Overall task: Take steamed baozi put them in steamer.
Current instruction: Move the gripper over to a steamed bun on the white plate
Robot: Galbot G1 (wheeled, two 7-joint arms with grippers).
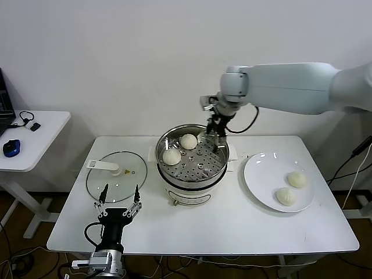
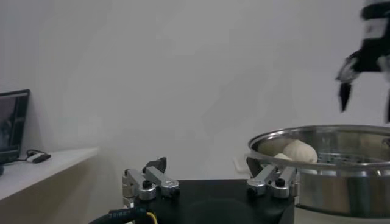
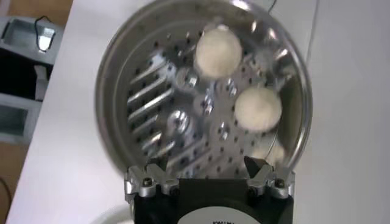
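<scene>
Your right hand point(image 1: 215, 139) hangs spread and empty over the steamer point(image 1: 192, 175), where two steamed baozi point(image 1: 188, 141) sit on the tray. Two more lie on the plate point(image 1: 263, 180). Your left hand point(image 1: 119, 204) waits spread near the tabletop's point(image 1: 232, 224) front edge.

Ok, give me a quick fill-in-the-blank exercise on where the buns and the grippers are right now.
1. The steamer holds ____ baozi.
2. The plate holds ____ baozi.
3. The right gripper hangs open and empty above the ____.
4. The left gripper sits open at the table's front edge, beside the glass ____.

Missing words: two; two; steamer; lid
</scene>
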